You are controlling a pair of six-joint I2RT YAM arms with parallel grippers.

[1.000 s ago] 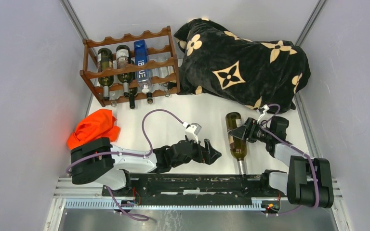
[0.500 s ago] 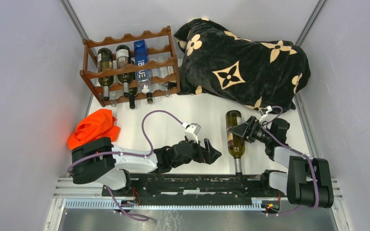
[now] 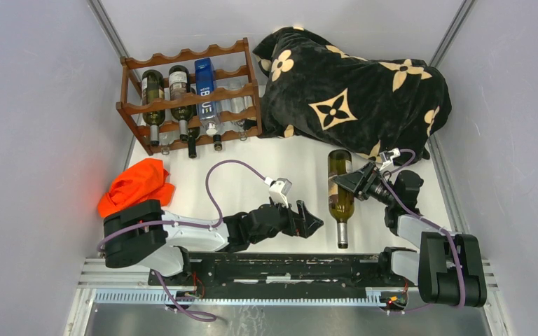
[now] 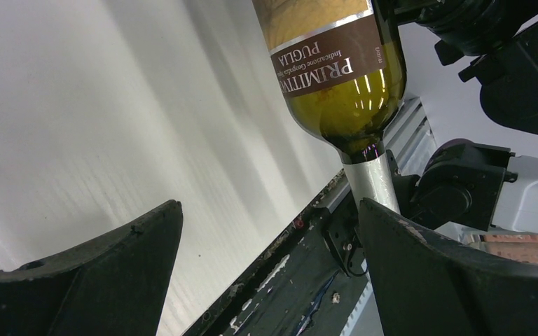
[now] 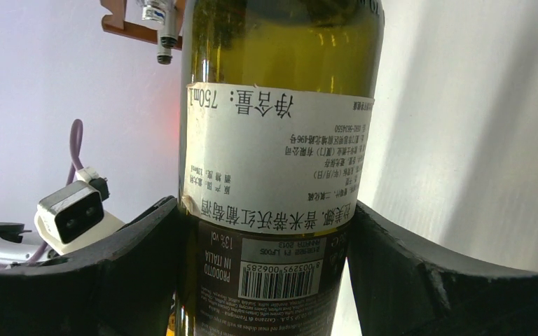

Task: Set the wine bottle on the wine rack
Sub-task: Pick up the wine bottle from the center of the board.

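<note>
Wine bottle is right of centre, held up above the white table, lengthwise, with its neck toward the arm bases and its base toward the black flower-patterned blanket. The right gripper is clamped across the bottle's body at the label. In the wrist view both fingers press the glass on either side, so the grip looks firm. The bottle is lifted off the table. The left gripper hangs low just left of the bottle's neck, jaws spread wide with nothing between them, aimed at the bottle's shoulder. The wine rack stands at the far left corner, well apart from the bottle. Several bottles already lie in it, necks toward the arms. From this angle I cannot settle which cradle is free. An orange cloth lies crumpled near the left arm's base. Progress, as I judge it: the grasp is made and the bottle is lifted. Still to do are the carry across the table, lining the bottle up with an open scallop, and the release. The rack sits on the left arm's side, so a hand-over to the waiting left gripper seems likely.
</note>
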